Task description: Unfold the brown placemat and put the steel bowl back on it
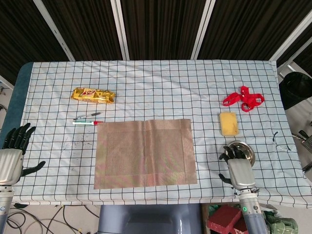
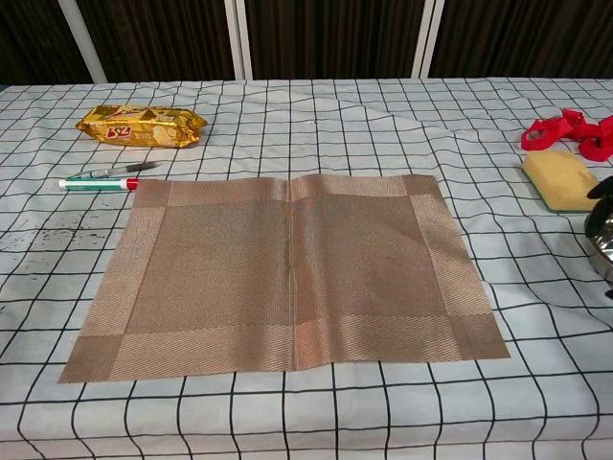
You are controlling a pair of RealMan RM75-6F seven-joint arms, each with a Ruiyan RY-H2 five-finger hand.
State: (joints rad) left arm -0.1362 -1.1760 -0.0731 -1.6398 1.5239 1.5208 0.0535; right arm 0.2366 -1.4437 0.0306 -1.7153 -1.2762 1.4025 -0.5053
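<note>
— Right hand (image 1: 240, 168), lower right of the head view: fingers spread over the near rim of the bowl (image 1: 241, 152), not visibly grasping it. Left hand (image 1: 12, 155), lower left edge, hangs open and empty.
— Advice?
— Pinch the rim firmly, lift clear, set it mid-mat (image 1: 145, 153); steel may slip.
— Chest view?
— Mat (image 2: 287, 273) lies flat, centre; bowl (image 2: 601, 240) barely shows at the right edge.

Steel bowl (image 1: 242, 152): near half hidden behind right hand (image 1: 240, 167) in head view; cut by right edge in chest view. Contact between fingers and bowl undetermined. Left hand (image 1: 11, 153): partly cut off at frame's left edge
</note>
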